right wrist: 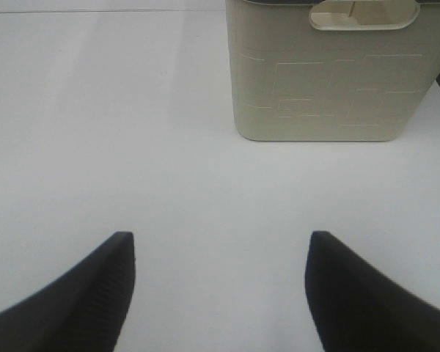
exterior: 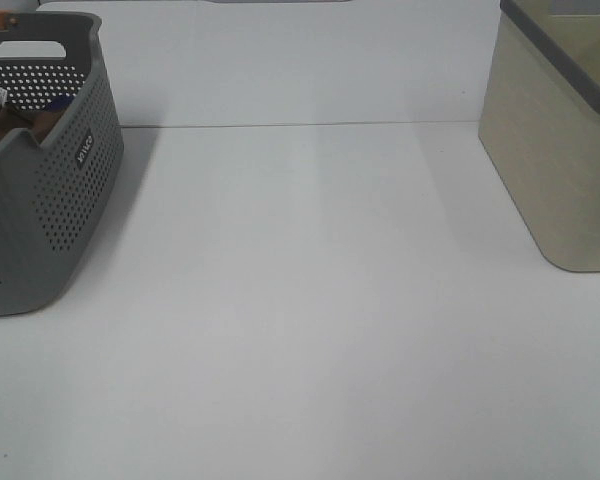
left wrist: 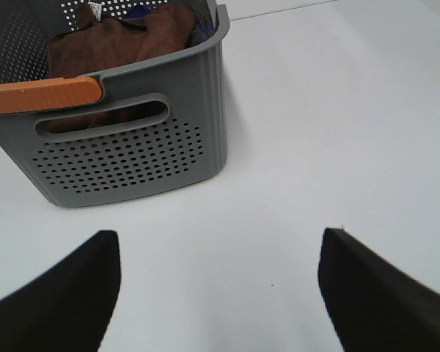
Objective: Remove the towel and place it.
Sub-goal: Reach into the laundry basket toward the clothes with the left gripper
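Showed of the left claw (left wrist: 220, 235) only two fingers (left wrist: 62, 301), matte black, broad at the base and narrowing towards blunt tips. Looked wedge-shaped, one tip rounded, the other cut more squarely with a sharp corner. Carried a faintly grainy finish on the rounded one. Showed of the right claw (right wrist: 220, 235) a like pair of fingers (right wrist: 70, 304), black to dark charcoal, tapered the same way. Bore fine, close ribbing along one finger's inner face; was too blurred on the other to tell.
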Controlling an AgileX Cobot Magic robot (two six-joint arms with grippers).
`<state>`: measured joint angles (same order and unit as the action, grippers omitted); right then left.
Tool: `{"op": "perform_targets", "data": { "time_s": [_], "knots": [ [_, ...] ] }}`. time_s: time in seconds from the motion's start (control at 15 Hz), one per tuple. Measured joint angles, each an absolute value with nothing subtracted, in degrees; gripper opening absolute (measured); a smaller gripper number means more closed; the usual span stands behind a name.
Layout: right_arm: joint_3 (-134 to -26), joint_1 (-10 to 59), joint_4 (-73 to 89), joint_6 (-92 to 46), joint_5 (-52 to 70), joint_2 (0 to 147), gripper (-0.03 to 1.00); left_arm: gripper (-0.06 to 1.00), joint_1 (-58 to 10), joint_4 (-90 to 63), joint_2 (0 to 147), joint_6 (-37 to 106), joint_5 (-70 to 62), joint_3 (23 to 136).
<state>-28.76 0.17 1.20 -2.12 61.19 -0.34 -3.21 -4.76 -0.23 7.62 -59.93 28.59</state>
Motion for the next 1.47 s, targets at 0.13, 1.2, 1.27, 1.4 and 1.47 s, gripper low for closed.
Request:
{"op": "perform_targets", "data": {
  "time_s": [0.13,1.2,1.27,1.4,1.47],
  "knots": [
    [-28.8,0.2,1.2,-2.1,61.2,-0.3,0.64,0.72,-3.2,-4.8,-0.2,7.6,-59.9,28.6],
    [-28.8,0.2,1.2,-2.1,61.2,-0.3,0.64,0.72,-3.2,-4.5,2.2,7.4,-53.9,29.7],
    [-28.8,0.2,1.2,-2.1,61.2,-0.3,0.64,0.72,-3.2,-4.3,5.6,7.1,-47.2,29.8],
    [-28.8,0.2,1.2,-2.1,61.2,-0.3,0.64,0.72,-3.2,-4.2,13.1,5.6,-36.4,30.1],
    [-28.8,0.2,1.2,-2.1,61.2,-0.3,0.64,0.72,-3.2,-4.2,18.2,4.9,-30.8,30.7]
  ]
}}
